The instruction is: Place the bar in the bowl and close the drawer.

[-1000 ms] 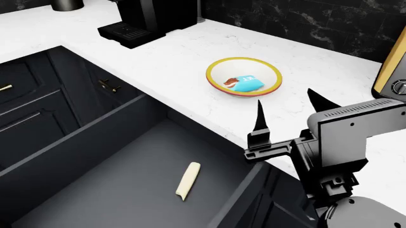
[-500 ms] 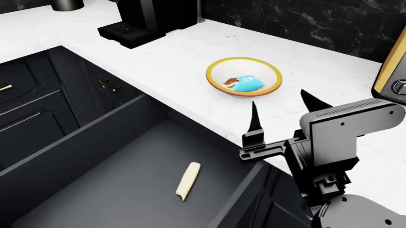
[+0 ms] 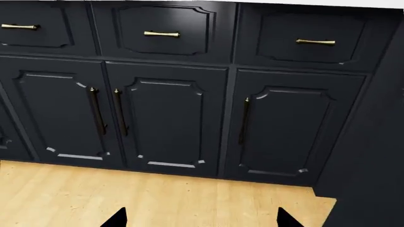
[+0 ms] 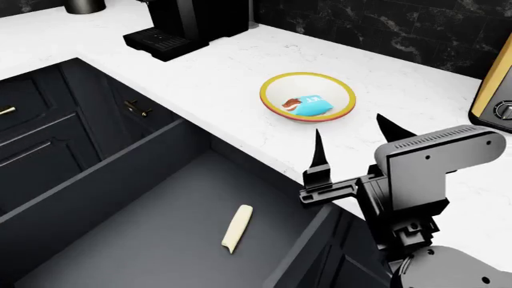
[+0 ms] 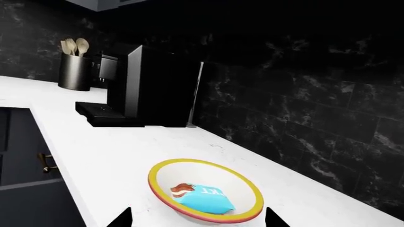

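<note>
The light-blue bar [image 4: 309,106] with its brown-red end lies inside the yellow-rimmed white bowl [image 4: 274,86] on the white counter; both also show in the right wrist view as the bar [image 5: 203,197] and the bowl [image 5: 208,166]. My right gripper [image 4: 354,139] hovers open and empty above the counter, on the near side of the bowl, by the drawer's corner. The dark drawer [image 4: 120,174] stands pulled wide open below the counter. My left gripper [image 3: 198,218] is open over the wooden floor, facing panelled cabinet doors.
A pale cream stick [image 4: 237,228] lies on the drawer floor. A black coffee machine [image 4: 188,24] stands at the counter's back, with a utensil holder [image 5: 75,71] beyond it. A toaster edge [image 4: 496,90] shows at far right. Cabinet fronts with gold handles [image 3: 161,34] face the left arm.
My right gripper has drawn back a little from the bowl, toward the drawer's corner and slightly lower. The bar stays in the bowl and the drawer has not moved.
</note>
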Motion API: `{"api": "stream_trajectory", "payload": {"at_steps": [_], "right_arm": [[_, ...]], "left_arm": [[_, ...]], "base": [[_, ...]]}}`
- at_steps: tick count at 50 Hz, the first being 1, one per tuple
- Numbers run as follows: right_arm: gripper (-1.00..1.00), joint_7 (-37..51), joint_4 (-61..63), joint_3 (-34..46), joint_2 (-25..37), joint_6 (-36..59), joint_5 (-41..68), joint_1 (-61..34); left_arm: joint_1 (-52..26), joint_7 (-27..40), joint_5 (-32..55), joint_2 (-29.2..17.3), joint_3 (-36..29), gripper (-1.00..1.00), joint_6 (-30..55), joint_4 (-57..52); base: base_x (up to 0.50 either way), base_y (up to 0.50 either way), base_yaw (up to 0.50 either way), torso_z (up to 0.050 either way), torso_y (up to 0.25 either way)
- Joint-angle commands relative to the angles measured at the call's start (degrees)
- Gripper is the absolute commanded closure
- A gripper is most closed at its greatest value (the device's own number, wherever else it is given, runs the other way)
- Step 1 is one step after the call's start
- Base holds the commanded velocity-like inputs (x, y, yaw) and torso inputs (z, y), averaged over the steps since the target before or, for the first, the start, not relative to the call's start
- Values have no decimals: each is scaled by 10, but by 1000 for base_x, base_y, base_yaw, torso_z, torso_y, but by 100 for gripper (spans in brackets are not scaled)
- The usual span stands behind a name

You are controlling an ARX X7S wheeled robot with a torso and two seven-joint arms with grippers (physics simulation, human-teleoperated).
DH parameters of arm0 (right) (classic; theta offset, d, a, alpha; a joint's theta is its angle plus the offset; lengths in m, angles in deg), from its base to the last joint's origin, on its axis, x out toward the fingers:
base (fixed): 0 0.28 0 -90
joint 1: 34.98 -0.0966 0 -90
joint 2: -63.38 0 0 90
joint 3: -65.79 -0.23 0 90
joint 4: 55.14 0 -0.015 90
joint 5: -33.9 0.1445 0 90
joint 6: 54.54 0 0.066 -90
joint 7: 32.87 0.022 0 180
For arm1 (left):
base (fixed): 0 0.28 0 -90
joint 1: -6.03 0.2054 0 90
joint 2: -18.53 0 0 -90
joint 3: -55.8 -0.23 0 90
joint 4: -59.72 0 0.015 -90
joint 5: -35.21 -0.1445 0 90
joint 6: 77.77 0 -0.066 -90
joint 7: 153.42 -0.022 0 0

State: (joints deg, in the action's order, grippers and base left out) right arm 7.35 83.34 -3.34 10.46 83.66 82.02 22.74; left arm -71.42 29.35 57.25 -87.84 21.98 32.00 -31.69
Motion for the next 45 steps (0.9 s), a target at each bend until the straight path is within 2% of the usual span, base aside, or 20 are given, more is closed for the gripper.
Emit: {"api": "stream_trajectory", "payload": {"at_steps": [1, 29, 45], "right_arm": [[-100, 5, 4, 1, 2, 4, 5, -4], [-100, 16, 8, 6, 1, 14, 18, -18], [-100, 18, 8, 7, 4, 11, 20, -18]], "left_arm": [[-27, -16, -28, 10, -33, -100, -52, 92], [-104, -41, -83, 27, -128, -100, -134, 254], [-131, -53, -102, 38, -170, -100, -150, 297]], "base": [[0, 0, 0, 0, 0], [0, 0, 0, 0, 0], [0, 0, 0, 0, 0]]}}
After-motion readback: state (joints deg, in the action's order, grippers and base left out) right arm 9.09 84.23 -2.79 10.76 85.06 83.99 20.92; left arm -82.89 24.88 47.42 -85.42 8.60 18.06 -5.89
